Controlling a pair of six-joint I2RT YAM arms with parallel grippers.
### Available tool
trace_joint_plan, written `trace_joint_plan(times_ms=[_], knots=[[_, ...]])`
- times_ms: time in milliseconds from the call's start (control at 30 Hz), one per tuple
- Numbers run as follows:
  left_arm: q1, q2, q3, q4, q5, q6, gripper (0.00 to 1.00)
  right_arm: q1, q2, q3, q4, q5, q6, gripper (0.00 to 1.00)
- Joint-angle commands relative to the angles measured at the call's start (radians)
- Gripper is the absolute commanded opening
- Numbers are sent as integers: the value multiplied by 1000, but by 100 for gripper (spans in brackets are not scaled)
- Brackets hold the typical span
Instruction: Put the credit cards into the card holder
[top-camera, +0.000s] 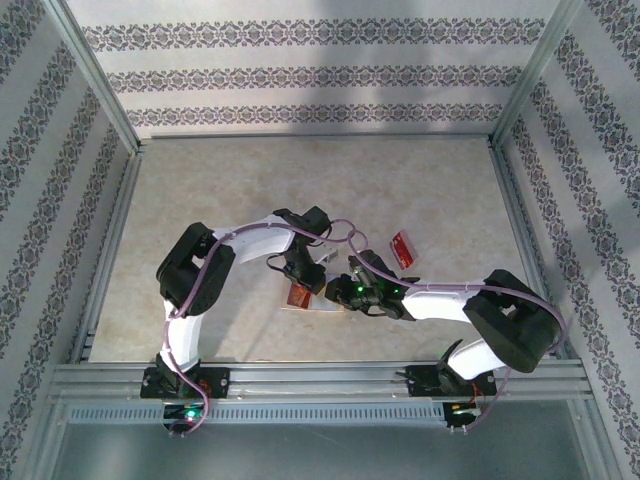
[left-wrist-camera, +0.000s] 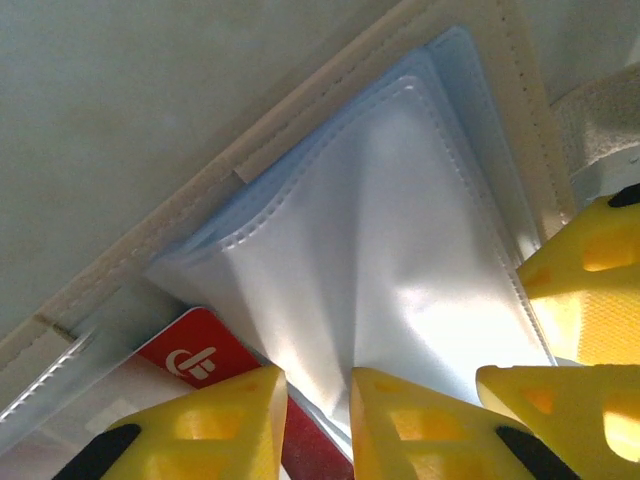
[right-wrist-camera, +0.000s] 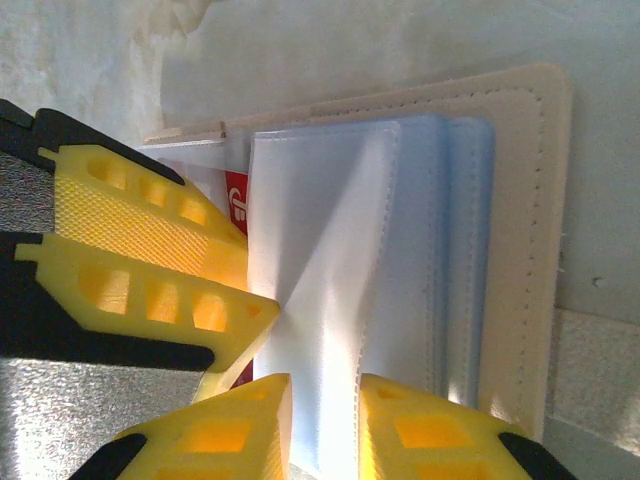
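The tan card holder (left-wrist-camera: 300, 115) (right-wrist-camera: 520, 250) lies open under both grippers at mid-table (top-camera: 297, 296), pale blue pockets up. One pocket sleeve (left-wrist-camera: 400, 250) is tented into a ridge. My left gripper (left-wrist-camera: 318, 420) stands narrowly open at the ridge's foot. A red credit card (left-wrist-camera: 190, 360) (right-wrist-camera: 238, 200) lies flat, running under the sleeve and into the gap between those jaws. My right gripper (right-wrist-camera: 325, 420) is narrowly open astride the sleeve's edge. A second red card (top-camera: 403, 248) lies on the table to the right.
Aluminium rails (top-camera: 320, 380) run along the near edge, and frame posts with patterned walls (top-camera: 300, 75) close off the sides and back. Bare tabletop (top-camera: 300, 180) stretches behind the arms. The two arms meet closely over the holder.
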Motion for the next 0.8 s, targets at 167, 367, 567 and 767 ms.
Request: trace_joint_plan(times_ms=[167,367,567,767], knots=[[27,-99,-9,-47,-16,4,30,12,10,29,-3,-15,8,23],[47,-154,-22,-45,-29,19,38,13,31,47,-1,-27,6,23],[87,-211,-45,-23,-71,37,49,26,41,83,-9,-34,0,24],[144,-268,-76,3,-97,45,59,47,40,126,-32,-31,-11,25]])
